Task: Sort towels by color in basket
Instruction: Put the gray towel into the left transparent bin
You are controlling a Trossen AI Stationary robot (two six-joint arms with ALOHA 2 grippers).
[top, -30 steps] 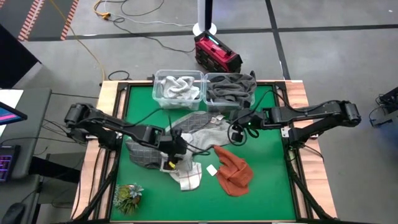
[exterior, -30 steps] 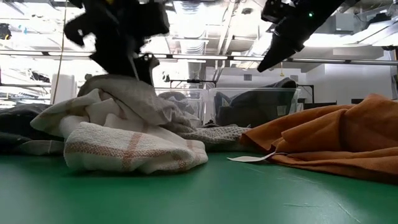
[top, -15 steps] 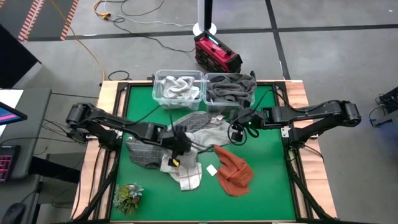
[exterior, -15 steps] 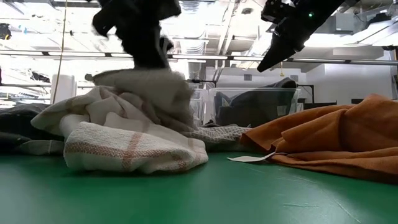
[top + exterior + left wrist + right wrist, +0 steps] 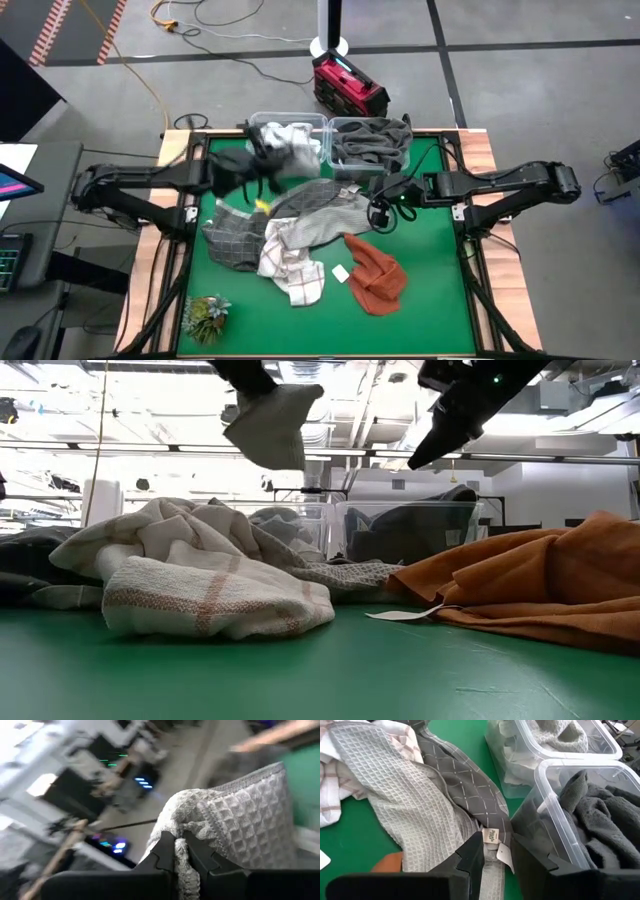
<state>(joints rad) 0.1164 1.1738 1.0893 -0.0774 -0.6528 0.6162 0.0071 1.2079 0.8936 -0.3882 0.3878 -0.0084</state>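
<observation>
A pale waffle-weave towel (image 5: 235,815), nubbly and limp, hangs pinched in the left gripper (image 5: 179,851), whose fingers are pressed together on its fold. A second ago it lay on the crumpled pile (image 5: 290,235); now it is lifted toward twelve o'clock, by the clear white-towel bin (image 5: 287,140). The right gripper (image 5: 497,851) waits partly spread, holding nothing, above a grey diamond-patterned cloth (image 5: 465,790) beside the dark-towel bin (image 5: 580,795).
</observation>
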